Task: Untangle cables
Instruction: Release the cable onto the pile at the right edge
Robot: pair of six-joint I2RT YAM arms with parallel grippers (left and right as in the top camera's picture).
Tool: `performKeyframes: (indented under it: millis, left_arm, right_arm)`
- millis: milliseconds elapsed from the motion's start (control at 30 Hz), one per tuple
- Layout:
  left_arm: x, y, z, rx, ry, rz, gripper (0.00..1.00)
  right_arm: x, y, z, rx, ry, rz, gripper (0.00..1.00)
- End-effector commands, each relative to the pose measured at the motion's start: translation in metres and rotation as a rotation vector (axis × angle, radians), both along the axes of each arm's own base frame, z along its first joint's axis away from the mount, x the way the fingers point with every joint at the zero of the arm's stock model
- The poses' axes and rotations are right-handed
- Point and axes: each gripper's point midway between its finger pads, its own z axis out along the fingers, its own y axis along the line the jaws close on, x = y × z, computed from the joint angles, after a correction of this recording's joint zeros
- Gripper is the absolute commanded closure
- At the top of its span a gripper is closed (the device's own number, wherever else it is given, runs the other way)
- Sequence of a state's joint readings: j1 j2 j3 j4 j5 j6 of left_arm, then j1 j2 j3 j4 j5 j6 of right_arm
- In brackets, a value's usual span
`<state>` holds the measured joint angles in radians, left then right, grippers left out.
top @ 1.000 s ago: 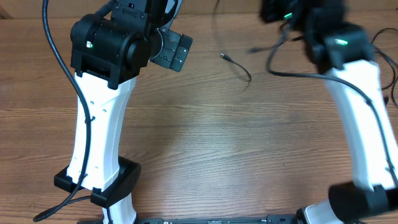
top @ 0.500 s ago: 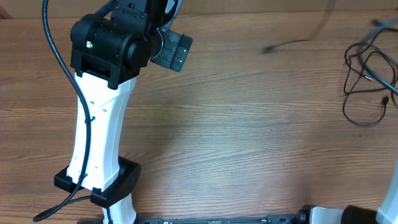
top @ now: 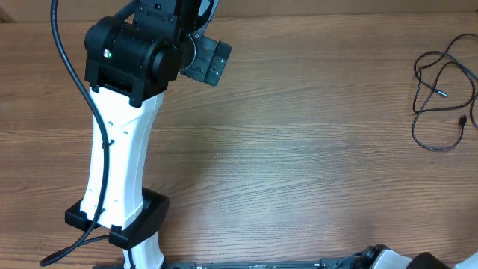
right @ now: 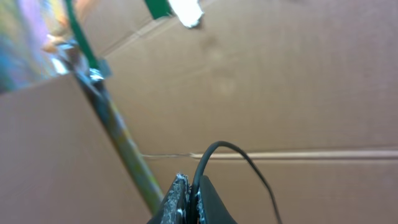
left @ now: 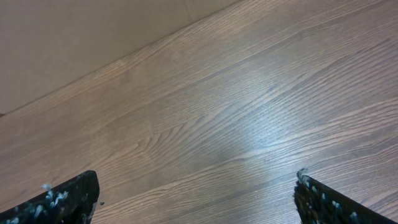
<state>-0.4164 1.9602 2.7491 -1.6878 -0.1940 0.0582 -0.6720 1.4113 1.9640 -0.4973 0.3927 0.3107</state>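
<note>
- Cable tangle (top: pixel 441 96) is seen on the table (top: pixel 299 164) at the far right edge. Thin black loops are crossed over each other, and two plug ends lie inside or beside the loops.
- Long axis of the tangle runs roughly near-to-far. One strand is led off the far right edge of the overhead view.
- Left gripper (left: pixel 198 202) is held spread wide, with only bare wood seen between the fingertips and nothing gripped.
- Left gripper is placed at the far left, so the tangle lies well apart to its right, across the whole table.
- Right gripper (right: pixel 189 202) is pinched closed on a thin black cable (right: pixel 230 149), which is arched up and to the right from the tips.
- Right wrist camera is pointed at cardboard (right: pixel 298 93), not at the table. The gripper itself is not caught overhead, so its position over the tangle cannot be told.
- Whether the held strand belongs to the tangle cannot be told; it is judged unlikely.
- Right arm is judged the nearer one for the next pull.
</note>
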Motion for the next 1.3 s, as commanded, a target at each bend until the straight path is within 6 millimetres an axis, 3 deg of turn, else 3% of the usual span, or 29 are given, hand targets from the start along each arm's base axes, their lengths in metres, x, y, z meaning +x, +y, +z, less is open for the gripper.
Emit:
performKeyframes:
  millis: [0, 200, 333, 467, 600, 767, 1000, 1033, 1100, 1200, 1267]
  left_arm:
    - [0.002, -0.001, -0.004, -0.012, 0.015, 0.008, 0.00]
    - [0.002, -0.001, -0.004, -0.014, 0.015, 0.007, 0.00]
    - [0.001, -0.005, -0.005, -0.031, 0.023, -0.009, 0.00]
    - [0.000, -0.008, -0.005, -0.045, 0.029, -0.020, 0.00]
    - [0.000, -0.008, -0.005, -0.045, 0.029, -0.020, 0.00]
    - [0.000, -0.008, -0.005, -0.045, 0.030, -0.021, 0.00]
    - [0.000, -0.008, -0.005, -0.045, 0.030, -0.021, 0.00]
    - [0.000, -0.008, -0.005, -0.045, 0.030, -0.021, 0.00]
    - [0.000, -0.008, -0.005, -0.045, 0.030, -0.021, 0.00]
    - [0.000, -0.008, -0.005, -0.045, 0.030, -0.021, 0.00]
    - [0.000, -0.008, -0.005, -0.045, 0.030, -0.021, 0.00]
  right_arm:
    - [0.003, -0.030, -0.037, 0.062, 0.068, -0.058, 0.96]
    - [0.002, -0.083, -0.140, 0.273, 0.146, -0.152, 0.96]
    - [-0.015, -0.105, -0.217, 0.456, 0.139, -0.218, 0.96]
    - [-0.050, -0.120, -0.287, 0.644, 0.052, -0.324, 0.96]
    - [-0.071, -0.122, -0.351, 0.828, -0.015, -0.327, 0.96]
    - [-0.083, -0.112, -0.427, 0.988, 0.015, -0.316, 0.96]
    - [-0.083, -0.090, -0.494, 1.080, 0.077, -0.312, 0.96]
    - [-0.083, -0.088, -0.499, 1.086, 0.082, -0.311, 0.91]
    - [-0.083, -0.083, -0.509, 1.098, 0.094, -0.310, 0.66]
    - [-0.082, -0.079, -0.514, 1.113, 0.101, -0.302, 0.00]
    - [-0.073, -0.078, -0.511, 1.118, 0.092, -0.249, 0.00]
